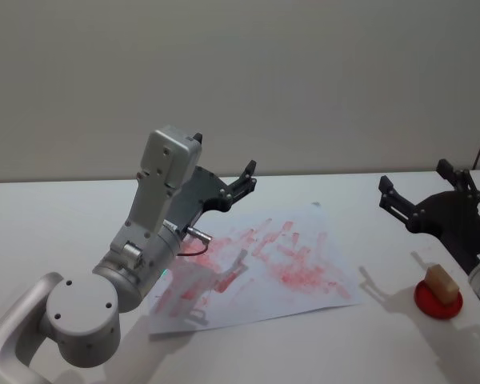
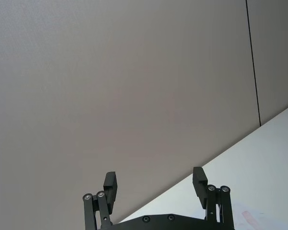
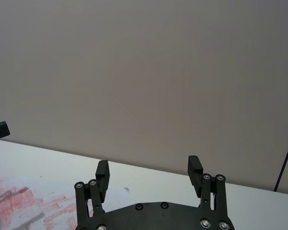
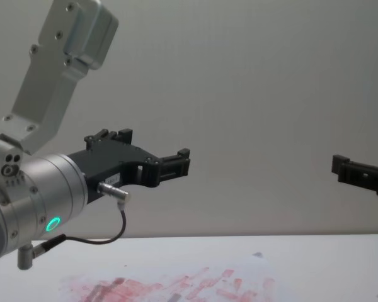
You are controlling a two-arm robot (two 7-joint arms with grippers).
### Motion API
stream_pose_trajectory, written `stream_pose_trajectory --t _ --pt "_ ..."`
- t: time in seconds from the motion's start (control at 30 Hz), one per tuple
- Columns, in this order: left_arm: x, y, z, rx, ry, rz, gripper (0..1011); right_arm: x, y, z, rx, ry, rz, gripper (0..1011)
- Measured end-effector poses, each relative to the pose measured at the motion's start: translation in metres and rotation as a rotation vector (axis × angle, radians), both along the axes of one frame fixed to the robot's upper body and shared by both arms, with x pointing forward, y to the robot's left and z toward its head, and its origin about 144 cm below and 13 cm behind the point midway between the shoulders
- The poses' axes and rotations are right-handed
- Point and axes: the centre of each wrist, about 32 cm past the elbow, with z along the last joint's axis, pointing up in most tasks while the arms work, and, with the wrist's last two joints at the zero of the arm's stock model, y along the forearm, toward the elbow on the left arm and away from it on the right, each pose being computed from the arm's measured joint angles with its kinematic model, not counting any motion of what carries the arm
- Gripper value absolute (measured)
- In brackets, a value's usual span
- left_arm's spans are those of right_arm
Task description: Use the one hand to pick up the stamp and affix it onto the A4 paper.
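Here the stamp (image 1: 442, 282) sits on a round red pad (image 1: 438, 305) on the white counter (image 1: 64, 210), at about 3 o'clock from the A4 paper (image 1: 304, 272) and apart from it. The right jaws, spread open and empty, hang in the air near 11 o'clock of the stamp. The left jaws, also open and empty, hover above the paper's 11 o'clock side.

The A4 paper (image 1: 256, 272) lies on the table (image 1: 64, 216) beneath the left gripper's (image 1: 238, 188) parted jaws. The stamp (image 1: 442, 282) sits on a pad (image 1: 432, 306) right of the paper, seemingly below and behind the right gripper's (image 1: 414, 180) parted jaws.
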Motion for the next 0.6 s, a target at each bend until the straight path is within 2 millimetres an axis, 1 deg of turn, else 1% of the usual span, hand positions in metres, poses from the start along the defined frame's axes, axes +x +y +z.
stream_pose_trajectory --t 0.33,0.6 --pt "0.000 0.000 0.000 0.000 0.000 0.000 1001 -0.005 -0.003 0.000 -0.002 0.004 -0.007 1001" --pt "0.000 0.000 0.000 0.000 0.000 0.000 1001 -0.020 -0.010 0.000 -0.004 0.030 -0.054 1001"
